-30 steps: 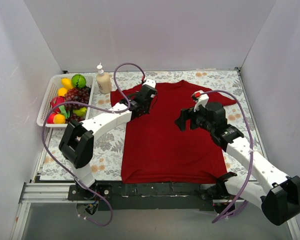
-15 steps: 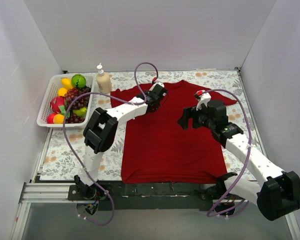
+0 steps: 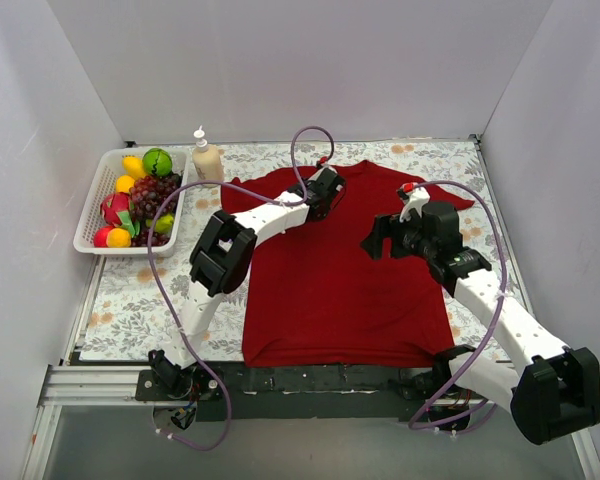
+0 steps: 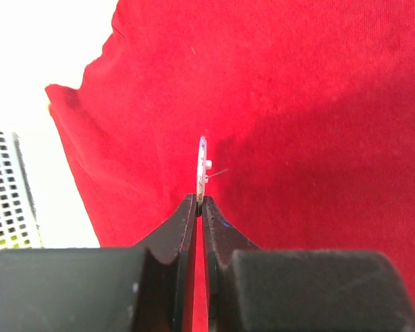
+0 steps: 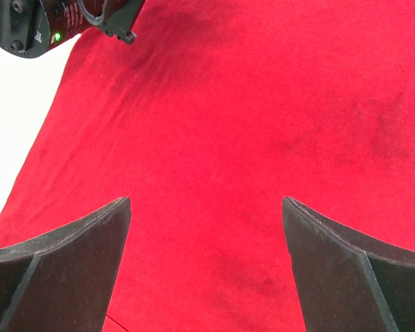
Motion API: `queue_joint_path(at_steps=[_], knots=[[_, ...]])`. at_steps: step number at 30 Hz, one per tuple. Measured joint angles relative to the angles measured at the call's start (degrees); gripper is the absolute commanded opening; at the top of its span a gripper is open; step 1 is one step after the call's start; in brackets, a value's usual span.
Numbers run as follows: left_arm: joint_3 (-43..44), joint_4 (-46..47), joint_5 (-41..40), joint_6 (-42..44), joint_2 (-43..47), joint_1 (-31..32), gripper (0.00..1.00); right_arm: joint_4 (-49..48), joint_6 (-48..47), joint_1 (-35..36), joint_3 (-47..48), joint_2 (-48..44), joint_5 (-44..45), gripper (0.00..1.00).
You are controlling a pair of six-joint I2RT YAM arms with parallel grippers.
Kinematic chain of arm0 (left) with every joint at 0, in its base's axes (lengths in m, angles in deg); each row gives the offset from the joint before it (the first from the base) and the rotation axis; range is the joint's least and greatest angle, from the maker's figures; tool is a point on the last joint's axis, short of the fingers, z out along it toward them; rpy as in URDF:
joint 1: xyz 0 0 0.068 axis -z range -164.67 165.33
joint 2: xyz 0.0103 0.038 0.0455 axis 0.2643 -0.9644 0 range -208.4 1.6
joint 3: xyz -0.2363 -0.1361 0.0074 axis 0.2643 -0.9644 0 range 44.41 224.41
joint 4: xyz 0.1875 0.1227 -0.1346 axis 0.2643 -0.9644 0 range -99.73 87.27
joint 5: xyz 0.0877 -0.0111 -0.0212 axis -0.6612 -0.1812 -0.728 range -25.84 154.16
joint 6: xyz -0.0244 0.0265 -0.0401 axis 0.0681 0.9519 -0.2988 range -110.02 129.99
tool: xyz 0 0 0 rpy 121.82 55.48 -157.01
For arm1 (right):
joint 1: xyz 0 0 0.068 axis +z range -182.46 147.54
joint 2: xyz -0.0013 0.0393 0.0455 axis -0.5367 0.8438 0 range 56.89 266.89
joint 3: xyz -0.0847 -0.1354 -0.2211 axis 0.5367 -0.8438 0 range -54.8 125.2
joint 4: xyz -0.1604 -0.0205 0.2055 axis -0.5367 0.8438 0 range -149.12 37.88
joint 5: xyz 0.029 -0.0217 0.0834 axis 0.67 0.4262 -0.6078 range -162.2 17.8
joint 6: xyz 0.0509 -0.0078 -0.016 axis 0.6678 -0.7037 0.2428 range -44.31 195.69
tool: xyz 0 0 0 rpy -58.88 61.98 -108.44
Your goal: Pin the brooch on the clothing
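A dark red T-shirt lies flat on a flowered table. The left gripper has its fingers pressed together on the lower edge of a tiny silvery brooch. The disc stands on edge above the far left part of the shirt, near the collar, with a thin pin jutting from one face.

The pin probably needs to come down at a shallow slant so that it catches the cloth without sliding over it. The pinch must hold firm, because so thin a disc could twist.

The left arm stretches from the near left, its elbow raised over the shirt's left edge. The right arm reaches in from the near right. The right gripper is spread wide and empty, hovering over the shirt's right side and facing the other gripper.
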Motion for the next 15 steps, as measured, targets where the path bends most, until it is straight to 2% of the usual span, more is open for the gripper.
queue_joint_path(at_steps=[10, 15], knots=[[3.0, -0.9, -0.9, 2.4, -2.4, 0.0, 0.00, 0.8, 0.1, -2.1, -0.5, -0.9, -0.4, 0.96], [7.0, -3.0, -1.2, 2.4, -6.4, 0.0, 0.00, 1.8, 0.1, -2.7, -0.8, -1.6, -0.7, 0.96]])
